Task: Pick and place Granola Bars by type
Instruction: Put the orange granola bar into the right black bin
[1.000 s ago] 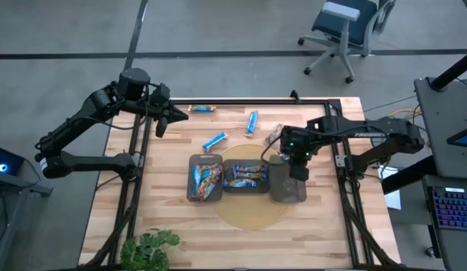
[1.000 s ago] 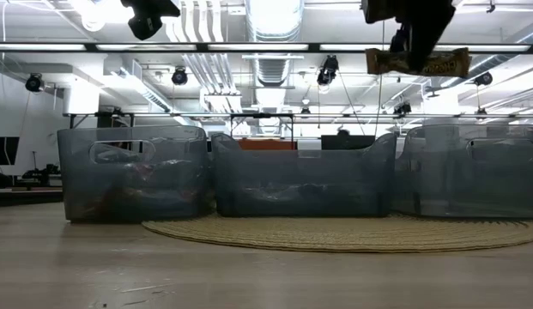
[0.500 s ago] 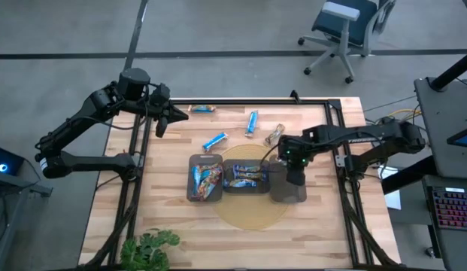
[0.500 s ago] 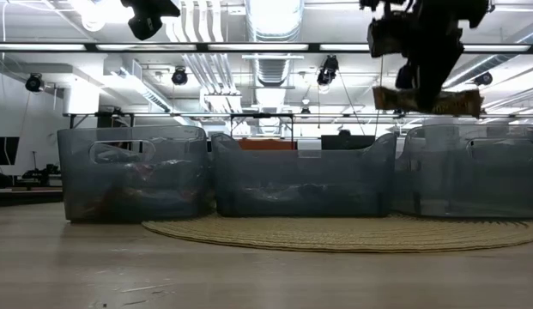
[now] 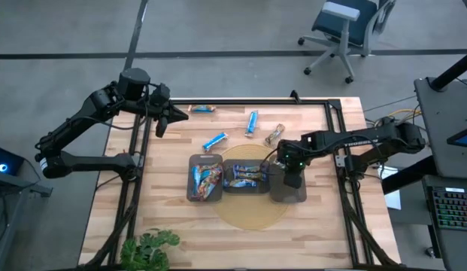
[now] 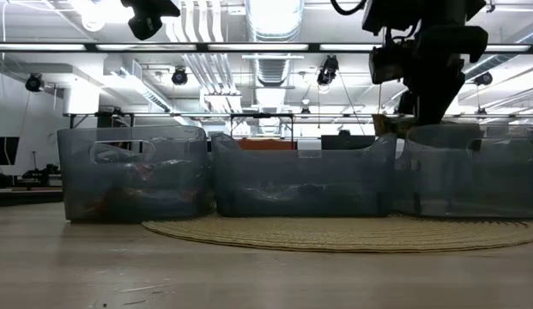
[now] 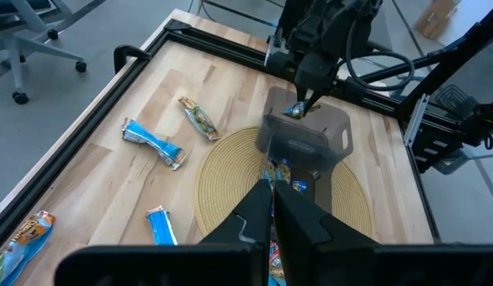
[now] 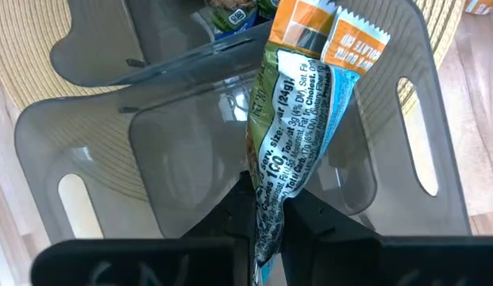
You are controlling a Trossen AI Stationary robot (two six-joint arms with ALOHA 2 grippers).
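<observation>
**A:** Since the right-hand tray [image 5: 289, 190] looked empty from the high view, was that why the right gripper [image 5: 292, 178] hung over it?

**B:** I judged so. The right arm reached in from three o'clock, bent down at the wrist, over the tray at the mat's [image 5: 252, 213] three o'clock edge. The left gripper [image 5: 160, 126] waited shut at the table's [image 5: 173, 218] ten o'clock corner. Loose bars [image 5: 214, 141] lay toward twelve o'clock.

**A:** And from the low view?

**B:** That right gripper [image 6: 418, 112] dipped to the tray's rim [image 6: 472, 130].

**A:** The left wrist view?

**B:** It showed the left gripper's [image 7: 271, 195] fingers pressed together, holding nothing.

**A:** The right wrist view?

**B:** The right gripper [image 8: 267, 208] pinched an orange-and-green granola bar [image 8: 298, 119] near its middle, holding it above the empty tray [image 8: 95, 127], probably for a clean drop.
</observation>
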